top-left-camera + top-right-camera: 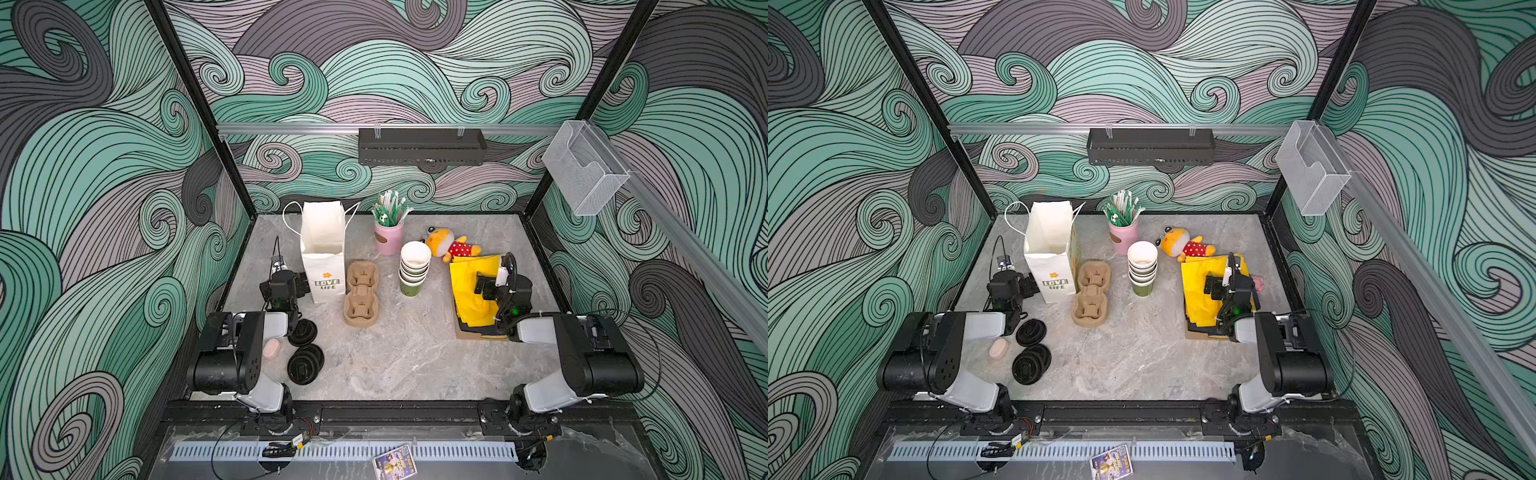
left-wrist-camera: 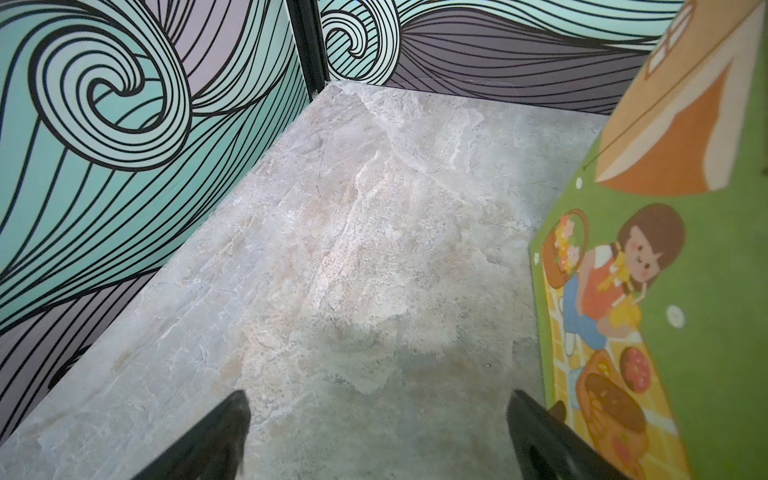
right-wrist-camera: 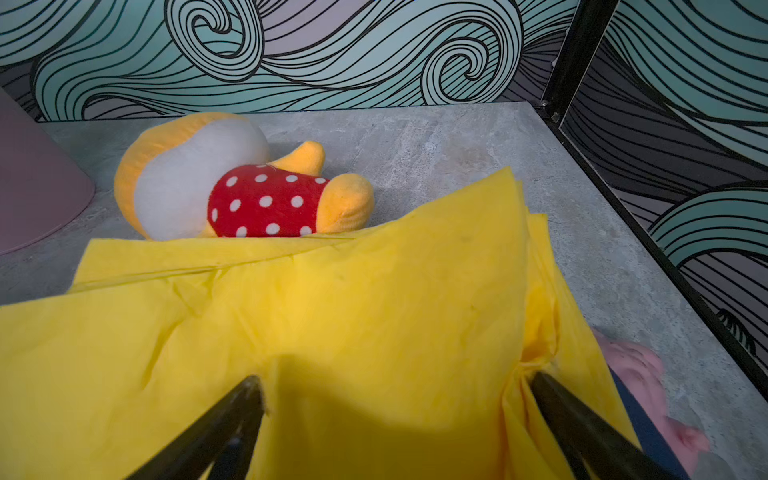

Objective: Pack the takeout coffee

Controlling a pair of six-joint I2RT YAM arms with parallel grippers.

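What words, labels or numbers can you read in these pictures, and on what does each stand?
"LOVE LIFE": on the front of the white paper bag, under an orange flower.
Printed card at the near edge, below the table: print too small to read.
No other text is legible.
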